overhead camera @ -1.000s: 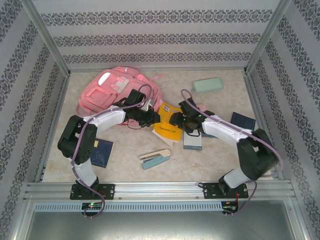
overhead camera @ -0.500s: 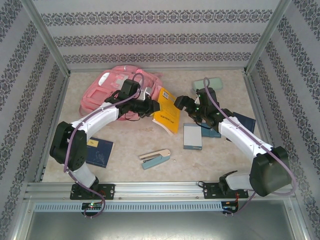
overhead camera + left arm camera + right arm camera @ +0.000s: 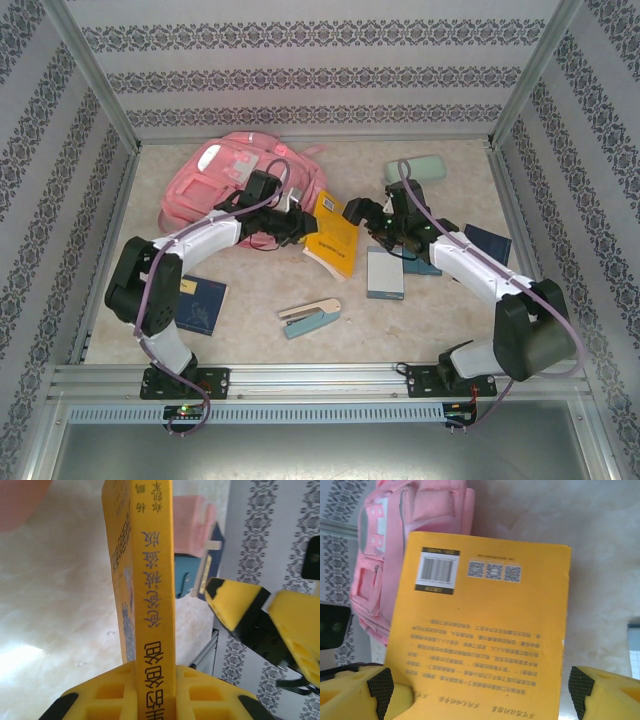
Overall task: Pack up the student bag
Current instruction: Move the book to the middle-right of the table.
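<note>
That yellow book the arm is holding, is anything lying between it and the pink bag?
No loose thing lies between the yellow book and the pink bag. Only the left gripper, shut on the book, sits on that side. The right gripper stands open on the book's other side.

The light is bright and even, falling from above; beside the book (image 3: 335,235) the shadows on the table (image 3: 430,310) are soft and faint. In the left wrist view the table left of the book glares white, and the book's near end is sharp. The bag (image 3: 225,180) behind the book looks washed out.
</note>
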